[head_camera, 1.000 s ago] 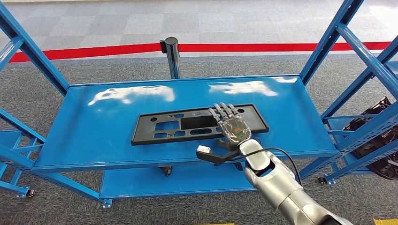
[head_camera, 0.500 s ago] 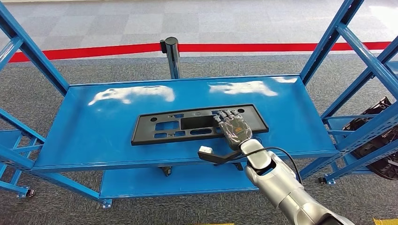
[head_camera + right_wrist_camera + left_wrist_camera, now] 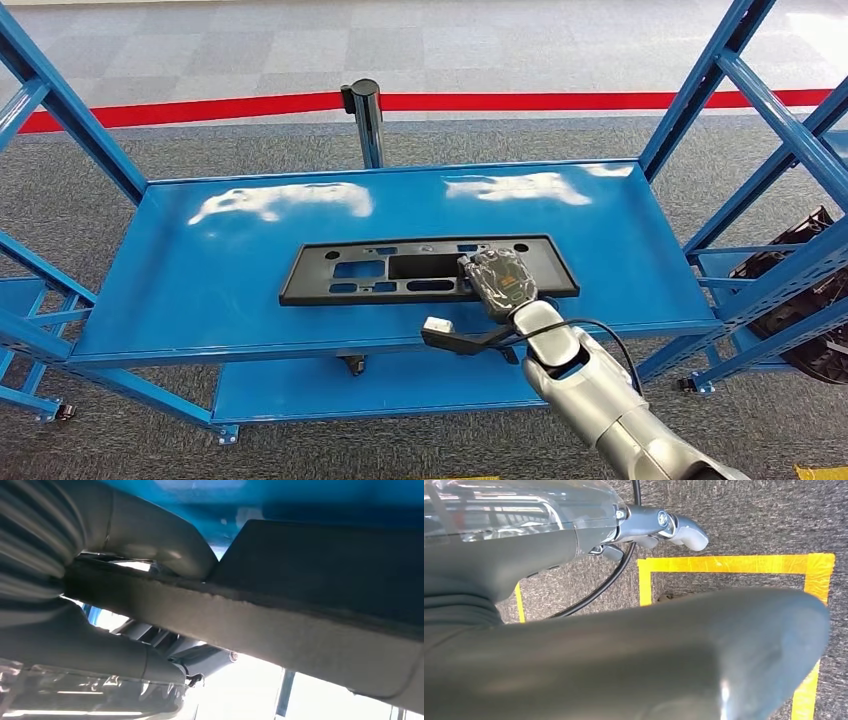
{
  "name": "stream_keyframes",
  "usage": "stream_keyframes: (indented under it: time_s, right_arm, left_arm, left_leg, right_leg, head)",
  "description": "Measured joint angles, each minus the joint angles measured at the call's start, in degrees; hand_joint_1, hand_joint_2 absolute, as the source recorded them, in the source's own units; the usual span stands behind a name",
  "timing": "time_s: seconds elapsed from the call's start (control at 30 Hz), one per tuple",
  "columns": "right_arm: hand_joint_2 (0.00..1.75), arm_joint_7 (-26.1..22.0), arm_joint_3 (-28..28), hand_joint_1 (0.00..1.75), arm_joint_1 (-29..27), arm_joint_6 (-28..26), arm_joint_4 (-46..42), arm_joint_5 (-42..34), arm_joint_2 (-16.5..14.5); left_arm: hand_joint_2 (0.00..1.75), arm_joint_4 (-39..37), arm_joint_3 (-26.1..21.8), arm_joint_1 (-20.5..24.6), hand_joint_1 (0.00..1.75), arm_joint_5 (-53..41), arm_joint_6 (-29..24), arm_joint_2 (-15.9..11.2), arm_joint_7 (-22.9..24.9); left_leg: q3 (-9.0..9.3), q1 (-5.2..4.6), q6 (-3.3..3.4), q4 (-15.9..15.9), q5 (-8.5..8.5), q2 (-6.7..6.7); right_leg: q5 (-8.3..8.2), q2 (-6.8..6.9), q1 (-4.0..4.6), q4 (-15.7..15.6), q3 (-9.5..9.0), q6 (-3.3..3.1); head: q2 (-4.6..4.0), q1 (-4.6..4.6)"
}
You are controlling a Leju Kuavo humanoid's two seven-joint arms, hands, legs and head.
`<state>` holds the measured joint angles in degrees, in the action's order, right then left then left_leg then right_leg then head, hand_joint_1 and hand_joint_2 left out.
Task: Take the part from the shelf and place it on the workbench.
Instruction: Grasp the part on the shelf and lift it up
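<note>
Head view, right hand (image 3: 497,279) gripping black part (image 3: 400,270), blue shelf (image 3: 200,270)

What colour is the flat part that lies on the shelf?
Black. The part shows best in the head view, lying on the blue shelf.

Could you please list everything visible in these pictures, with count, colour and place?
part: one, black flat panel with cut-outs, on the shelf's upper deck, its near right edge in the right hand.
shelf: one, blue metal, in front of the robot.
post: one, dark metal, behind the shelf.
red belt: one, strung from the post above the floor.
yellow tape: on the grey carpet.
right hand: one, grey, gripping the part.
left hand: one, grey, over the carpet.
</note>
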<state>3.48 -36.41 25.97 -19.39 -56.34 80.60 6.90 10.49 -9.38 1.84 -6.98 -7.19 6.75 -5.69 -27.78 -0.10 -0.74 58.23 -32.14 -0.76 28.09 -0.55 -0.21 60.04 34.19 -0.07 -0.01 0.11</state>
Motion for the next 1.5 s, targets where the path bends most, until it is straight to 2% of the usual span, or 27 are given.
stream_keyframes:
  time_s: [0.3,0.63,0.77,0.97,1.1,1.17,1.5]
  right_arm:
    - [1.75,-0.2,2.22,1.75,-5.18,-3.13,-9.35,-2.57,2.28]
    - [1.75,-4.84,8.9,1.75,-19.78,-6.49,-34.62,-11.6,8.06]
    - [1.75,-6.99,11.44,1.75,-25.13,-7.43,-43.12,-14.85,9.6]
    - [1.75,-11.13,13.62,1.75,-30.6,-7.3,-52.28,-23.34,11.07]
    - [1.75,-17.11,13.87,1.75,-33.38,-3.33,-56.77,-37.02,11.69]
    - [1.75,-18.74,13.83,1.75,-34.24,-2.0,-58.34,-41.02,11.79]
    - [1.75,-19.53,13.84,1.75,-36.18,-1.0,-62.48,-43.0,12.31]
  left_arm:
    - [0.0,0.0,-0.17,-0.03,0.0,0.36,0.01,-0.04,-1.18]
    - [0.0,0.0,-0.91,-0.33,0.0,0.69,0.76,-0.11,-6.85]
    - [1.75,0.0,-1.54,-0.42,0.0,0.96,1.37,-0.11,-8.29]
    - [1.75,0.0,-2.04,-0.52,0.0,1.16,0.19,-0.11,-9.42]
    - [1.75,0.0,-2.82,-0.62,0.0,1.85,0.0,-0.11,-8.6]
    - [1.75,0.0,-3.11,-0.62,0.0,1.99,0.0,-0.11,-8.5]
    - [1.75,0.0,-3.39,-0.63,0.0,2.04,0.0,-0.11,-8.47]
  left_leg:
    - [-0.02,0.0,0.0,0.0,0.0,-0.02]
    - [-0.08,0.0,0.02,-0.02,-0.04,-0.04]
    - [-0.07,-0.01,0.04,-0.02,-0.05,-0.02]
    - [-0.05,-0.01,0.04,-0.02,-0.06,-0.01]
    - [-0.05,0.0,0.04,-0.03,-0.06,-0.01]
    - [-0.05,0.0,0.04,-0.03,-0.06,0.0]
    - [-0.03,-0.01,0.04,-0.02,-0.06,0.0]
  right_leg:
    - [0.0,0.0,0.0,-0.01,0.02,0.0]
    - [0.01,0.02,-0.01,-0.11,0.01,0.01]
    - [0.01,0.02,-0.01,-0.12,0.01,0.01]
    - [0.01,0.02,-0.01,-0.13,-0.01,0.01]
    - [0.01,0.02,-0.01,-0.13,-0.01,0.01]
    - [0.01,0.02,-0.01,-0.13,-0.01,0.01]
    - [0.01,0.02,-0.01,-0.13,-0.04,0.02]
  head:
    - [0.01,0.0]
    - [0.01,0.0]
    - [0.01,0.0]
    - [0.01,0.0]
    - [0.01,0.0]
    - [0.01,0.0]
    - [0.01,0.0]
